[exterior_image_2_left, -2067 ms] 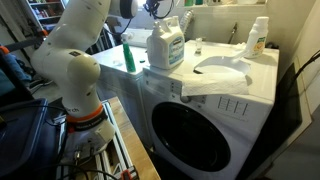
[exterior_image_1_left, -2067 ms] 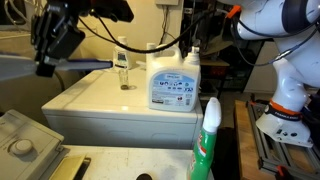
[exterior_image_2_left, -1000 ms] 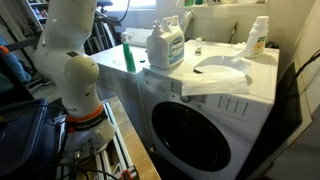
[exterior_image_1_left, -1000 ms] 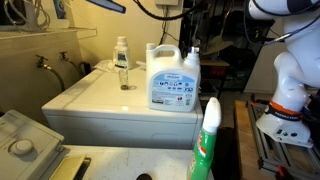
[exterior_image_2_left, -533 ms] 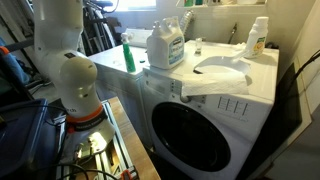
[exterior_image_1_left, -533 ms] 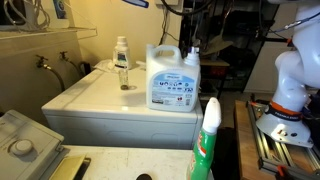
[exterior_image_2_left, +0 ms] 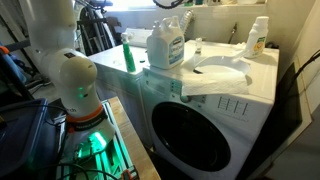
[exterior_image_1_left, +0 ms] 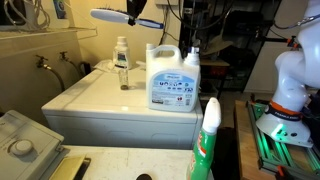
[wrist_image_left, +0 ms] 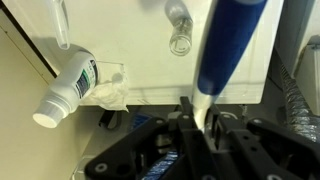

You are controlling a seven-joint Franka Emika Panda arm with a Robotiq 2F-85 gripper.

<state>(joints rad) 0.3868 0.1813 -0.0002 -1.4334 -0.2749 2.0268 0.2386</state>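
Observation:
My gripper (wrist_image_left: 203, 115) is shut on the middle of a long blue-and-white tool (wrist_image_left: 228, 40). In an exterior view the gripper (exterior_image_1_left: 134, 15) is high above the white washing machine (exterior_image_1_left: 90, 100), with the tool (exterior_image_1_left: 108, 15) sticking out sideways. Below it in the wrist view are a white bottle with a green label (wrist_image_left: 65, 90), a crumpled tissue (wrist_image_left: 112, 95) and a small clear jar (wrist_image_left: 180, 38). The bottle (exterior_image_1_left: 122, 55) and jar (exterior_image_1_left: 126, 82) stand at the back of the washer top.
A large white detergent jug (exterior_image_1_left: 170, 80) (exterior_image_2_left: 166, 45) stands on the washer top. A green spray bottle (exterior_image_1_left: 207, 140) (exterior_image_2_left: 128, 55) stands beside the machine. The robot's base (exterior_image_2_left: 75, 100) is next to the washer (exterior_image_2_left: 200, 120). Another machine (exterior_image_1_left: 20, 140) is in the foreground.
The arm has lifted a little and moved sideways. The light at the robot's base has turned green.

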